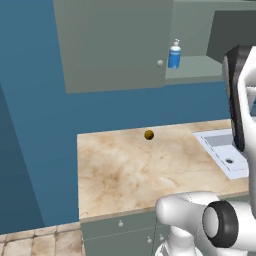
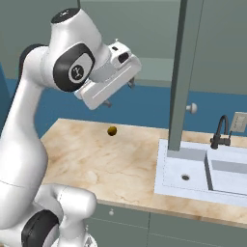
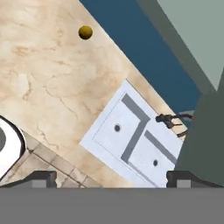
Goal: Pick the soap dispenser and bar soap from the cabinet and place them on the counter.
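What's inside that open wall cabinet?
A blue soap dispenser stands on the cabinet's inner shelf near the door edge. The robot's arm and the doors cover the rest, so no bar soap can be made out.

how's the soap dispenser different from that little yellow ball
The soap dispenser is a blue bottle with a white pump, upright; the ball is round and dark yellow. The dispenser stands on the open cabinet's shelf; the ball lies lower, on the counter. Both are small.

Marble counter (image 1: pixel 120 170) — yellow ball (image 1: pixel 148 134), inset sink (image 2: pixel 193 171), cabinet shelf (image 1: pixel 197 70) — soap dispenser (image 1: pixel 174 55)
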{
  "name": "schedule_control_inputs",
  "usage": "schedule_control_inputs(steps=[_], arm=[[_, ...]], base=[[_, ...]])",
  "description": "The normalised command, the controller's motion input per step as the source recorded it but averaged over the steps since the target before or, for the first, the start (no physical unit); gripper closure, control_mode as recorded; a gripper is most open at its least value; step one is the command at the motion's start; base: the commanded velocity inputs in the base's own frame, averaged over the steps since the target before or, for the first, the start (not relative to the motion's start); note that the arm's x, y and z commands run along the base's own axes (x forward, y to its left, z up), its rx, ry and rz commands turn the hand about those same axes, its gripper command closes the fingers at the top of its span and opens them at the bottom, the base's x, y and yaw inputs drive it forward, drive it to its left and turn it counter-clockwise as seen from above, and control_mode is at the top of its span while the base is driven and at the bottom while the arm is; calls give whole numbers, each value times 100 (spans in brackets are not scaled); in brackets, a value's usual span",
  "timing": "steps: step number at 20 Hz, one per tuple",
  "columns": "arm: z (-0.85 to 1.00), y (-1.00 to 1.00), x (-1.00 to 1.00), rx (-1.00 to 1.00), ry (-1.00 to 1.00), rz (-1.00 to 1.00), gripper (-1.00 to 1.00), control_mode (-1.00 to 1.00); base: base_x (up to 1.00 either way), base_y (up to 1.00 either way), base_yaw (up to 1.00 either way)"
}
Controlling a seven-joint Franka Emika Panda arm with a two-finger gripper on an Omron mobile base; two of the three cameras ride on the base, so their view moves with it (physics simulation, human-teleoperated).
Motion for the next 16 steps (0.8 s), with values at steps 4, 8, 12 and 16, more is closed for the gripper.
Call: schedule_control_inputs(steps=[4, 8, 12, 16], arm=[[0, 0, -19, 24, -3, -10, -100, -100], [-24, 11, -19, 16, -1, 0, -100, -100], [-11, 18, -24, 2, -13, 0, -100, -100], [0, 31, -33, 0, -38, -2, -100, -100]], base=[[0, 0, 0], [0, 0, 0], [0, 0, 0], [0, 0, 0]])
